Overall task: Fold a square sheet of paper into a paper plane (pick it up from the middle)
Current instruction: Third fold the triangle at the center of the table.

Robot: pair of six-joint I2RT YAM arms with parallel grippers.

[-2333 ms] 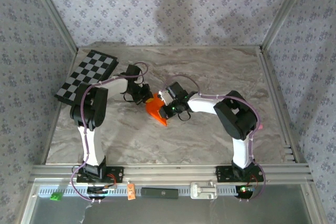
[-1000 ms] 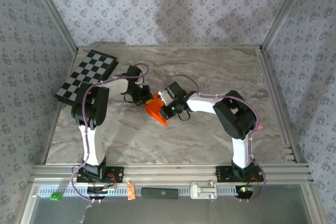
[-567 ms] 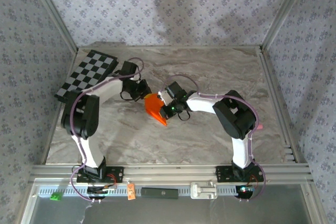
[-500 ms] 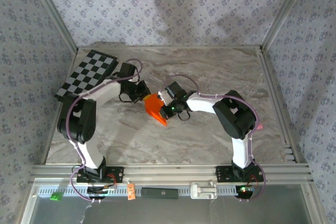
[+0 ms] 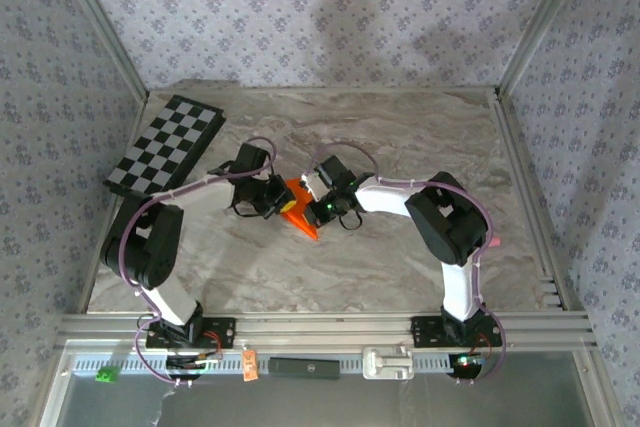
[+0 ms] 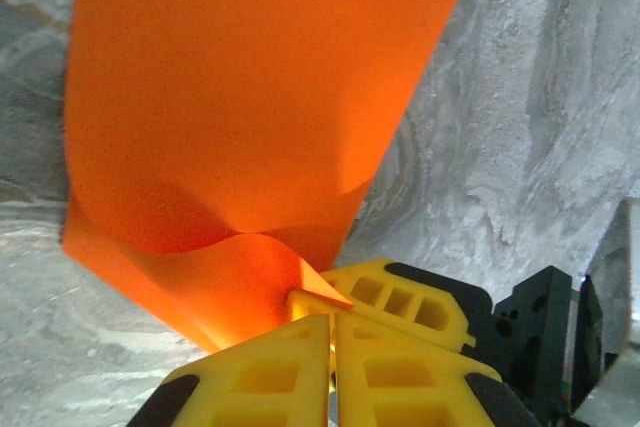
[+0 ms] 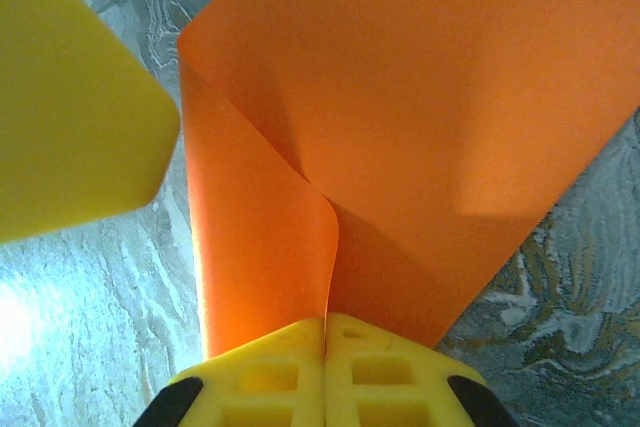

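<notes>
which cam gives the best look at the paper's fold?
Right wrist: the paper is close up, its curled flap and crease running into the shut fingers. Left wrist shows the sheet bowed, crease less clear. Top external shows a small orange wedge, partly covered.

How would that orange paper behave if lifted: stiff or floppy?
Probably floppy: the orange paper bows and curls beside where the right gripper pinches it. Thin, so likely light; a push might slide it across the smooth table.
</notes>
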